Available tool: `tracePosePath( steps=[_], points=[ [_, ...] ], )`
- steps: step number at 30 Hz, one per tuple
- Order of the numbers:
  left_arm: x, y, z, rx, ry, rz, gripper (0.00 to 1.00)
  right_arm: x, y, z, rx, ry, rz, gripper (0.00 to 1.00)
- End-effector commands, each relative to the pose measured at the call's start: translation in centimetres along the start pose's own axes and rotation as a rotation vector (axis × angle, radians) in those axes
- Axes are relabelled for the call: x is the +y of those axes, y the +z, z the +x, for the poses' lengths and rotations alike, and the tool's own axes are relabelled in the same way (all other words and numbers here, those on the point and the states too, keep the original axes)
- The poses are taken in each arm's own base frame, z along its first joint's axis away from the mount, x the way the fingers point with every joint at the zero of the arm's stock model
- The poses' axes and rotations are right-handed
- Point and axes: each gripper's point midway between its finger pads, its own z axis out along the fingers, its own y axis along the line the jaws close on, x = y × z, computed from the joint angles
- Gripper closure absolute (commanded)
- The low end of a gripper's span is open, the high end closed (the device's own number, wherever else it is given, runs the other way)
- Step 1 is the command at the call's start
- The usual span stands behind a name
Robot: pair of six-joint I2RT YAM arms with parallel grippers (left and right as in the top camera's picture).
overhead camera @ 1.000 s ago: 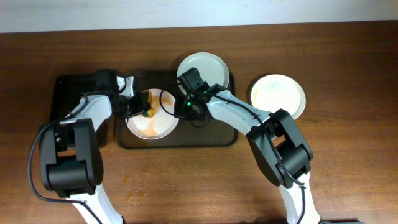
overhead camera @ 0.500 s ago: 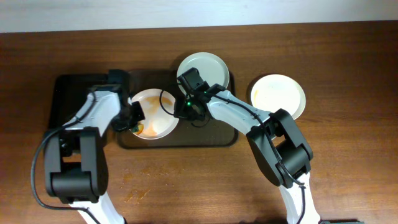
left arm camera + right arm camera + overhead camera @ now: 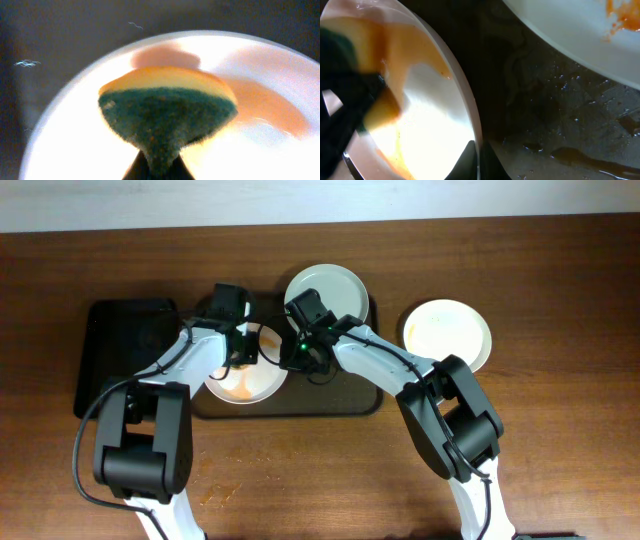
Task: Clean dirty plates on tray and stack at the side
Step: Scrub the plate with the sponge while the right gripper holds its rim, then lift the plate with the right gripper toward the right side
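Observation:
A white plate (image 3: pixel 245 380) with orange sauce smears lies at the left of the brown tray (image 3: pixel 330 400). My left gripper (image 3: pixel 244 346) is shut on a yellow and green sponge (image 3: pixel 167 112) pressed on this plate (image 3: pixel 260 150). My right gripper (image 3: pixel 293 358) is shut on the plate's right rim (image 3: pixel 465 115). A second plate (image 3: pixel 335 288) lies at the tray's back, its sauce-marked edge in the right wrist view (image 3: pixel 580 35). A third plate (image 3: pixel 447 330) sits on the table right of the tray.
A smaller black tray (image 3: pixel 120 360) lies left of the brown tray. The brown tray floor is wet in the right wrist view (image 3: pixel 560 130). An orange stain (image 3: pixel 222 493) marks the wooden table at the front.
My left gripper has swept the sponge from the plate's left side down and then up to its middle, near my right gripper. The right arm has held still.

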Motion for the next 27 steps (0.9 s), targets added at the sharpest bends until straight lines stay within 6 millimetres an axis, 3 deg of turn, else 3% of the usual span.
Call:
tracePosePath(
  steps=[1,5,8,12,15,20,27],
  points=[
    [-3.0,3.9,9.2,0.318,0.079,0.194,1.0,-0.3,0.4,-0.1,0.009,-0.009,0.003,0.96],
    [-2.6,2.5,6.4,0.291,0.005,0.287,1.0,-0.3,0.4,-0.1,0.009,-0.008,0.003,0.96],
    [-1.9,0.7,2.0,0.205,-0.04,0.345,0.99,-0.4,0.4,0.1,0.014,-0.006,0.008,0.96],
    [1.7,-3.2,-5.2,0.067,-0.132,0.325,0.99,-0.6,0.4,0.3,0.022,-0.002,0.015,0.96],
    [3.2,-4.6,-7.8,-0.009,-0.144,0.312,1.0,-0.7,0.4,0.4,0.027,0.0,0.02,0.96],
    [3.3,-4.6,-8.0,-0.018,-0.145,0.31,0.99,-0.7,0.4,0.4,0.027,0.0,0.02,0.79],
    [3.3,-4.6,-8.0,-0.019,-0.145,0.309,1.0,-0.9,1.0,0.5,0.027,0.005,0.028,0.77]
  ],
)
